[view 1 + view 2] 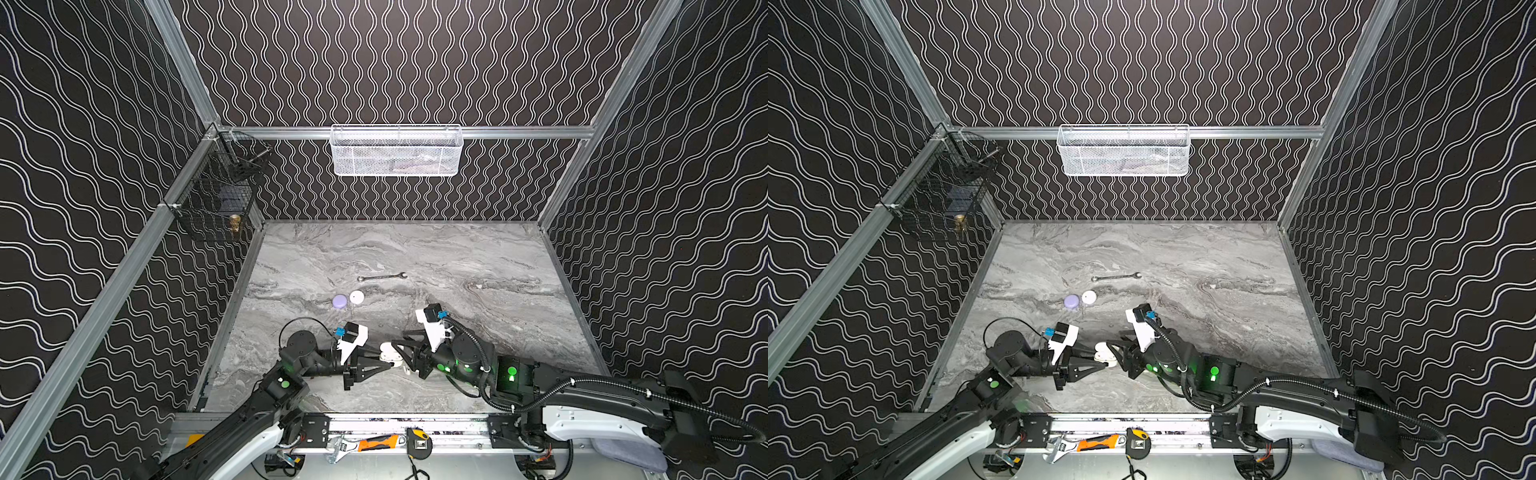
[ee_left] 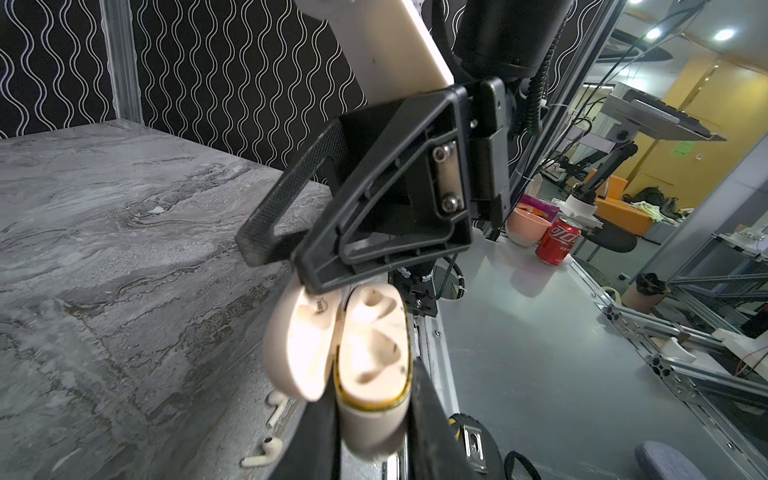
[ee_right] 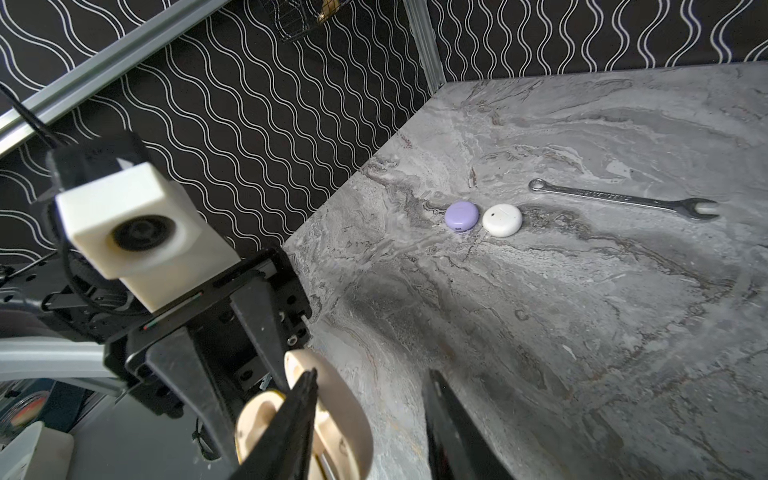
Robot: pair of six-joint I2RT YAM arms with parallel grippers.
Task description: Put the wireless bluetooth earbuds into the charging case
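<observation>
My left gripper (image 2: 374, 419) is shut on the body of a cream charging case (image 2: 370, 353), held above the table's front middle with its lid hinged open and both earbud wells empty. The same case shows in both top views (image 1: 388, 352) (image 1: 1102, 351), between the two grippers. My right gripper (image 3: 370, 374) is open and straddles the lid. One finger sits in the gap between lid and body, the other stands clear of the lid on the far side. Two white stemmed earbuds (image 2: 276, 405) (image 2: 264, 453) lie on the marble under the case.
A lavender round case (image 1: 340, 301) and a white round case (image 1: 356, 296) lie side by side mid-table, with a steel wrench (image 1: 382, 276) behind them. A white mesh basket (image 1: 397, 151) hangs on the back wall, a black wire basket (image 1: 216, 195) at the left. Hand tools lie on the front rail (image 1: 374, 444).
</observation>
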